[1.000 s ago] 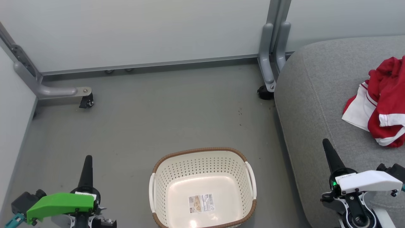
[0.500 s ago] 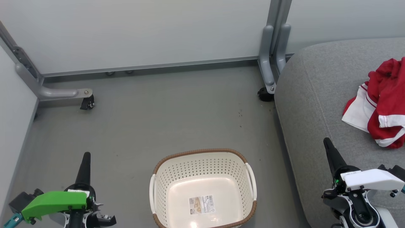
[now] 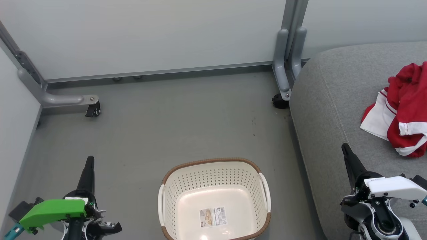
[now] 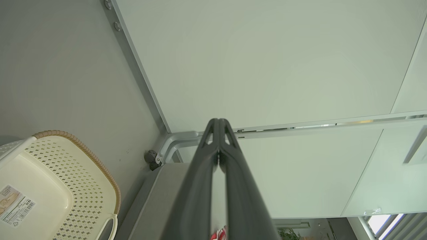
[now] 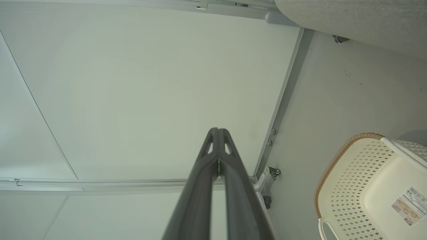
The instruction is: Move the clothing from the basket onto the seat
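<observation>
Presently, the clothing [image 3: 402, 110] is located at the right edge of the frame in the head view, where it is bunched in a red-and-white heap on the grey seat [image 3: 333, 100]. The basket [image 3: 210, 161] is positioned at the lower centre of the frame on the grey floor [image 3: 166, 126], near the seat's side and well apart from the clothing. Its bare bottom is exposed, and a label [image 3: 212, 216] is seen stuck there. The left hand [image 3: 89, 160] is found at the lower left, above the floor, with its two dark fingers pressed together and nothing gripped. The right hand [image 3: 344, 147] is found at the lower right, over the seat, likewise closed on nothing, near the clothing but apart from it. In each wrist view the fingers are shown meeting at the tips, pointed toward pale wall panels [image 3: 150, 33].
</observation>
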Robot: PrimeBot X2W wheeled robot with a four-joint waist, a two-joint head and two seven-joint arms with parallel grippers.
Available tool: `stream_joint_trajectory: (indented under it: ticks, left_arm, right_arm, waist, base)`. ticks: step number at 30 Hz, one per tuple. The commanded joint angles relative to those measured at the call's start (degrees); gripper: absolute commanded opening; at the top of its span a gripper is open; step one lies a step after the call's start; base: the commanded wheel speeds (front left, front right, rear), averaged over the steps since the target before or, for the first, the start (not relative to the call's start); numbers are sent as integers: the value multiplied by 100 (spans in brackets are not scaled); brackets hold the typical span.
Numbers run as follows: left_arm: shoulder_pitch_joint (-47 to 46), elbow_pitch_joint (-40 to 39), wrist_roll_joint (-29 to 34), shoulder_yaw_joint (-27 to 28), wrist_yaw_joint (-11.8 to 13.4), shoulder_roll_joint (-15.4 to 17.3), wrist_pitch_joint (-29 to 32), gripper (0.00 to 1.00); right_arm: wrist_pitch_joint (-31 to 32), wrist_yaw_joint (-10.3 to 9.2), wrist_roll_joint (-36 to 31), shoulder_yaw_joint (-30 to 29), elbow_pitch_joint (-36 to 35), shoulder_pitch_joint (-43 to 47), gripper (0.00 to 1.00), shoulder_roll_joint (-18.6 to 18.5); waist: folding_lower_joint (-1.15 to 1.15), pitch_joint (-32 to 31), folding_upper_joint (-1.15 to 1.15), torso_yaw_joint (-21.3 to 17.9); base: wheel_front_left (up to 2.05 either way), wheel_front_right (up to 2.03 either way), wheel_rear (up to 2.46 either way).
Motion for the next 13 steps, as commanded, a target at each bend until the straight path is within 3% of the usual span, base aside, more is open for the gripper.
stream_joint_trajectory:
  ticks: [1, 13]
  left_arm:
    - [-98, 8, -129, 44, -38, 3, 39, 0]
    - [-160, 32, -600, 100, -81, -5, 154, 0]
  right_arm:
    - [35, 2, 128, -30, 20, -69, 0, -15]
    - [115, 2, 590, -87, 127, -133, 0, 0]
  waist:
    - [0, -5, 0, 1]
    - [0, -45, 0, 9]
  base:
    - [0, 0, 0]
    - [0, 0, 0]
